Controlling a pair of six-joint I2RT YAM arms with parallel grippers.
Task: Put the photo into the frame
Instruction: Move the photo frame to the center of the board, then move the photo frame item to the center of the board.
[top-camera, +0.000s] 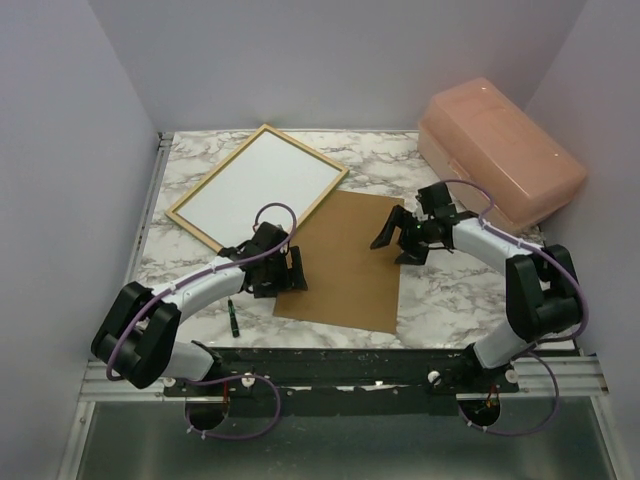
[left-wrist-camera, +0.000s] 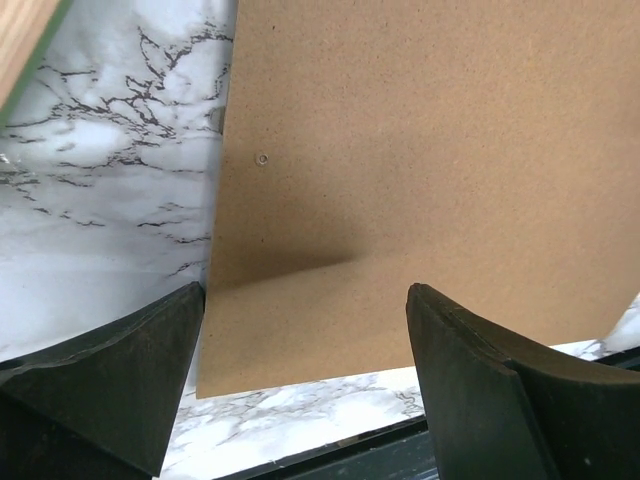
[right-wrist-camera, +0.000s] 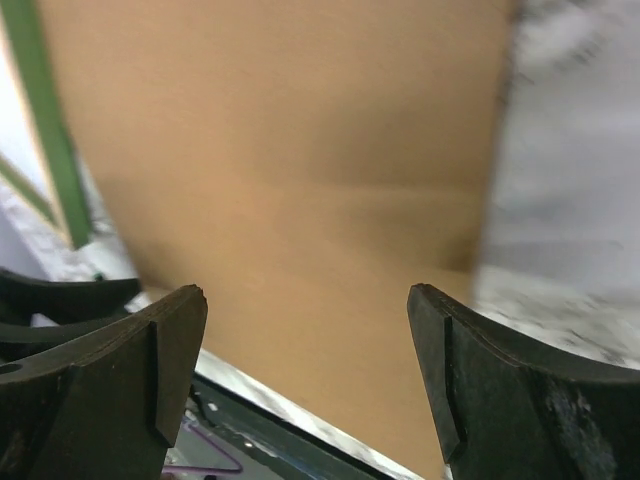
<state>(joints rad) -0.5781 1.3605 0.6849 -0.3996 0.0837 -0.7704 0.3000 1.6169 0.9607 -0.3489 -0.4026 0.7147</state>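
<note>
**Q:** Left gripper (left-wrist-camera: 305, 290) and right gripper (right-wrist-camera: 305, 291)?
**A:** Both stood wide open and empty, over opposite edges of the brown backing board (top-camera: 350, 260).
**Q:** Frame (top-camera: 215, 169)?
**A:** Lay beyond, far left, wood side up, photo (top-camera: 255, 185) inside, white reverse showing.

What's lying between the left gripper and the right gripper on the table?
A brown backing board lies flat between the open left gripper and the open right gripper, seen in the top external view.
</note>
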